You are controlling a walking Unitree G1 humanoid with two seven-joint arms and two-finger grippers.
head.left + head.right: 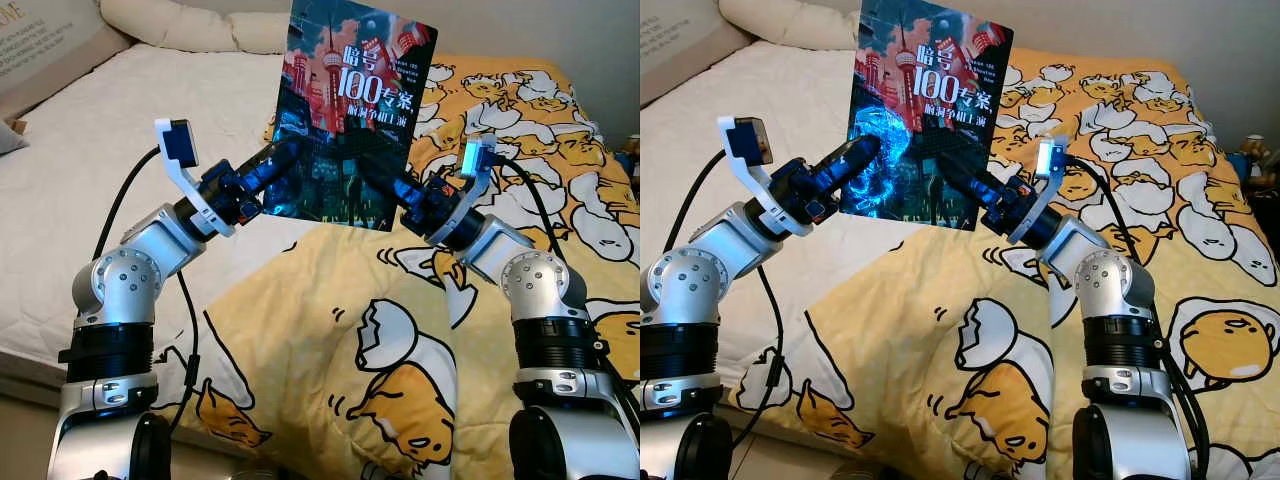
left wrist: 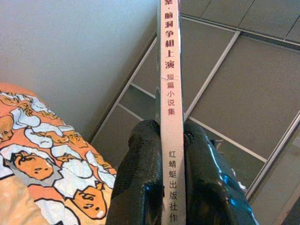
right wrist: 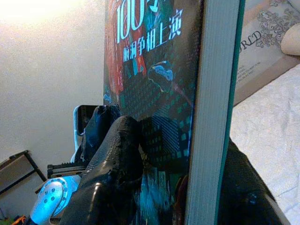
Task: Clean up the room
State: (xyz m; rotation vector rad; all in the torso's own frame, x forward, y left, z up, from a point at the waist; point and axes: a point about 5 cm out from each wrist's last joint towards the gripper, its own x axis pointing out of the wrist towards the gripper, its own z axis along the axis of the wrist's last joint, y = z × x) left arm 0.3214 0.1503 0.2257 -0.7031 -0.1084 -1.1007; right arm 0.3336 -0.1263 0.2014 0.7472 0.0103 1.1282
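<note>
A paperback book point(image 1: 350, 110) with a dark city-night cover and white Chinese title stands upright in the air above the bed. My left gripper point(image 1: 285, 160) is shut on its lower left side; in the left wrist view the pink spine point(image 2: 171, 93) is pinched between the black fingers point(image 2: 140, 178). On the lower right side my right gripper point(image 1: 385, 185) is open around the book. The right wrist view has the cover point(image 3: 154, 70) and the white page edge point(image 3: 211, 117) between the open fingers point(image 3: 117, 154).
Below lies a bed with a white sheet point(image 1: 90, 150) on the left and a yellow duvet point(image 1: 330, 330) with egg-yolk cartoon figures on the right. Cream pillows point(image 1: 180, 25) lie at the head. Small objects point(image 1: 1252, 155) stand beyond the bed's right side.
</note>
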